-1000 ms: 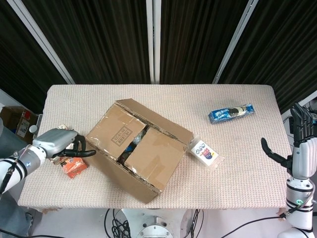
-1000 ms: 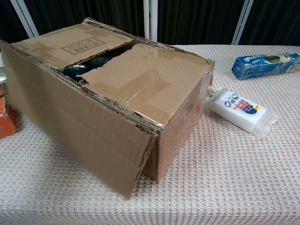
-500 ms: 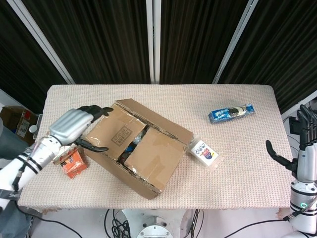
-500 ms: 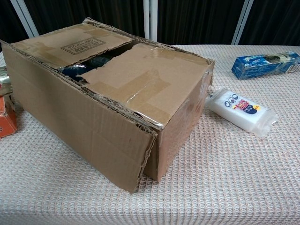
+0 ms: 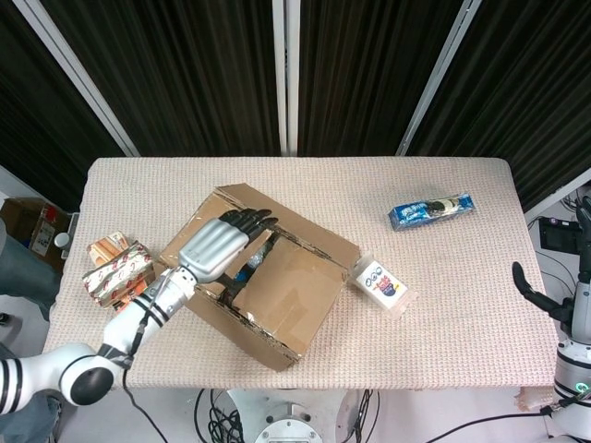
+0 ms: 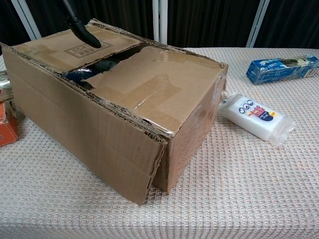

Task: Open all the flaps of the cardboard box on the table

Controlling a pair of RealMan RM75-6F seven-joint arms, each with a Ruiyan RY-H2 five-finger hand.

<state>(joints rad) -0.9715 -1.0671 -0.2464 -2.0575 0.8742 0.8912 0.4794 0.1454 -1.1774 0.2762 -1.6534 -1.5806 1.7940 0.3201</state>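
The cardboard box (image 5: 277,286) lies slantwise at the table's middle. Its two top flaps are down, with a narrow gap between them showing blue contents (image 6: 92,69). My left hand (image 5: 215,245) is stretched flat over the left flap (image 6: 70,47), its fingers pointing at the gap and holding nothing. In the chest view only one dark fingertip (image 6: 82,27) of it shows, just above that flap. My right hand (image 5: 547,300) is at the table's far right edge, well away from the box, empty, and mostly cut off by the frame.
A blue biscuit pack (image 5: 430,210) lies at the back right. A white packet (image 5: 379,284) rests against the box's right side. Snack packs (image 5: 115,272) lie by the table's left edge, left of the box.
My left hand has moved away from the snack packs at the left and swung right over the box's left flap. The right hand has drifted further toward the frame's right edge.
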